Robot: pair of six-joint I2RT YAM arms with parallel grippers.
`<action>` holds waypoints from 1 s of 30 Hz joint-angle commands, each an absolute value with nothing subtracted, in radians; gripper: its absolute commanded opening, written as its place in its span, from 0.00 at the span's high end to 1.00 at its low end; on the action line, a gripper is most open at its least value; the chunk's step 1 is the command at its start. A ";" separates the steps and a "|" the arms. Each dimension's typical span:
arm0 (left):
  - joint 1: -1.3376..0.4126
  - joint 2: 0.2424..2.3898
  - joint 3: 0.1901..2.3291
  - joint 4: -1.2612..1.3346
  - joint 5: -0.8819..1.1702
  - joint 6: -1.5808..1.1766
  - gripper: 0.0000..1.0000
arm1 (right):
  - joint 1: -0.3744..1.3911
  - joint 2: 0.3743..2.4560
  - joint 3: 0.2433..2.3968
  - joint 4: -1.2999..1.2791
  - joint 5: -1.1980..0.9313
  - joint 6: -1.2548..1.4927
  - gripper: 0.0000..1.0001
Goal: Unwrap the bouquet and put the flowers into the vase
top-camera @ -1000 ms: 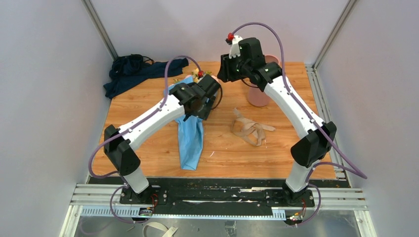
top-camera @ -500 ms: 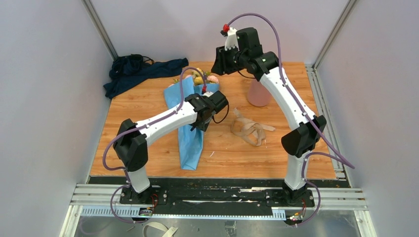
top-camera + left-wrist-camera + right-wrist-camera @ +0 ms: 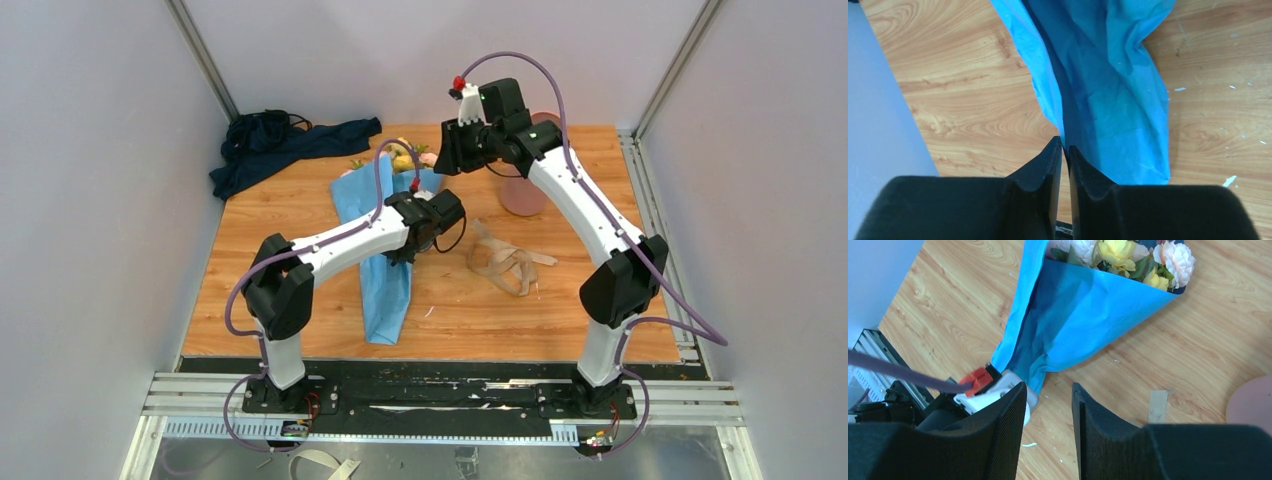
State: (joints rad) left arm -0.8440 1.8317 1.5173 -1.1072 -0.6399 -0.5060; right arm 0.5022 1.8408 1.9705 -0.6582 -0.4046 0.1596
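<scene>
Over the bouquet's creased blue wrap (image 3: 1108, 90), left fingers (image 3: 1040, 170) are closing; right fingers (image 3: 1003, 440) hang apart, empty.

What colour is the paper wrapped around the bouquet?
Bright blue paper, with no pattern; it shows best in the right wrist view.

Left end effector (image 3: 1064, 145) low, jaws nearly together; right end effector (image 3: 1048, 387) high, jaws apart.

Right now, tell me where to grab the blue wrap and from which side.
Grip the blue wrap by its loose long edge near the narrow stem end, coming down from above. It lies flat with the flowers at the far end, so that edge likely peels open without crushing them. The left gripper is closing there.
</scene>
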 commanded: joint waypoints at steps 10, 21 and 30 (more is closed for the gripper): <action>-0.743 1.661 1.436 -1.241 -0.738 -0.572 1.00 | 0.517 1.805 1.878 -0.583 -0.548 0.150 0.57; -0.709 1.578 1.299 -1.336 -0.756 -0.731 1.00 | 0.609 1.948 1.894 -0.632 -0.622 0.099 0.57; -0.660 1.552 1.212 -1.460 -0.794 -0.831 0.97 | 0.632 2.086 1.921 -0.676 -0.633 0.070 0.57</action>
